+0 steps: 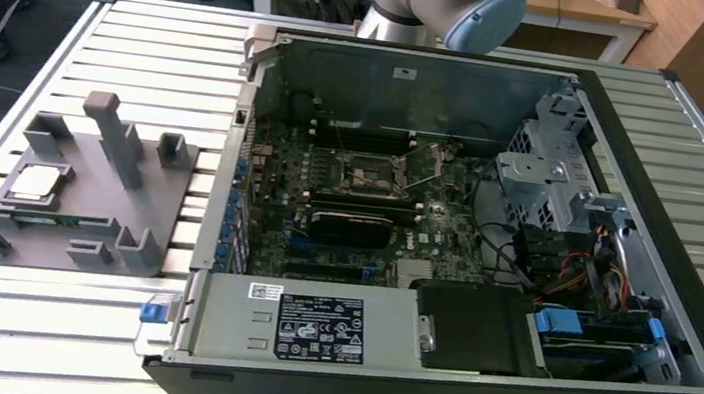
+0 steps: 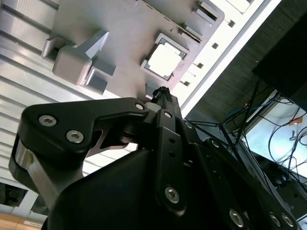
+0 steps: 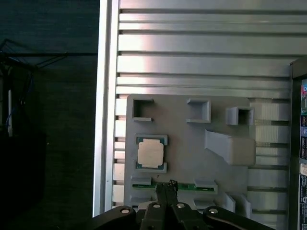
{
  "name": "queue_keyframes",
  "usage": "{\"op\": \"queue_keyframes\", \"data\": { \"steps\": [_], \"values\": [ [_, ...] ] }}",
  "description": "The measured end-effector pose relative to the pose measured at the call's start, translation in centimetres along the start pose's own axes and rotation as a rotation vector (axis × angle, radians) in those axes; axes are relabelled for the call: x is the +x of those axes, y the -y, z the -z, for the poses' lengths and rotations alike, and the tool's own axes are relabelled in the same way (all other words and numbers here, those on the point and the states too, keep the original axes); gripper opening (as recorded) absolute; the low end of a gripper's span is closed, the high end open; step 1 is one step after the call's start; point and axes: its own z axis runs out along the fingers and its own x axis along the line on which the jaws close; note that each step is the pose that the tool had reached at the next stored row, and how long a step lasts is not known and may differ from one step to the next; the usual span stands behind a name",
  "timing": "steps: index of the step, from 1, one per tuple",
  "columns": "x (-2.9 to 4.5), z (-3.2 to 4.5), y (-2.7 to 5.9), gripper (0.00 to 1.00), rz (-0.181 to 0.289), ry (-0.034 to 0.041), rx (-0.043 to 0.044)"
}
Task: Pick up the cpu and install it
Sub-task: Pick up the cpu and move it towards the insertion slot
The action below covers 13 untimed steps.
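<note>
On grey tray: cpu, seated in its square recess, untouched. Over tray, near cpu: my gripper, jaws closed, empty.

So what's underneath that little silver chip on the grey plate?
The cpu sits in a framed pocket of the grey fixture plate; the pocket floor beneath is covered by it.
</note>
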Motion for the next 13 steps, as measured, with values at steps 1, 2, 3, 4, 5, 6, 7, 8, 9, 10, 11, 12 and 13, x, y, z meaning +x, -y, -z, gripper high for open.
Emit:
{"op": "queue_keyframes", "data": {
  "steps": [1,2,3,4,5,6,7,8,9,10,11,12,13],
  "values": [
    [0.00,-0.05,0.00,0.11,0.000,-0.0002,0.0018],
    [0.00,-0.10,0.00,0.11,0.000,-0.0002,0.0027],
    [-0.01,-0.17,0.00,0.11,0.000,-0.0002,0.0034],
    [-0.01,-0.28,0.01,0.11,0.000,0.0000,0.0036],
    [-0.01,-0.36,0.01,0.11,0.000,-0.0001,0.0037],
    [-0.02,-0.42,0.01,0.11,0.000,-0.0002,0.0038],
    [-0.02,-0.48,0.01,0.11,0.000,-0.0002,0.0038],
    [-0.01,-0.57,0.03,0.11,0.000,-0.0001,0.0037],
    [-0.02,-0.62,0.05,0.11,0.000,-0.0002,0.0038],
    [-0.02,-0.67,0.10,0.11,0.001,-0.0003,0.0039],
    [-0.02,-0.73,0.15,0.11,0.003,-0.0004,0.0040],
    [-0.03,-0.81,0.21,0.11,0.007,-0.0003,0.0041],
    [-0.03,-0.88,0.26,0.11,0.010,-0.0004,0.0042]
  ]
}}
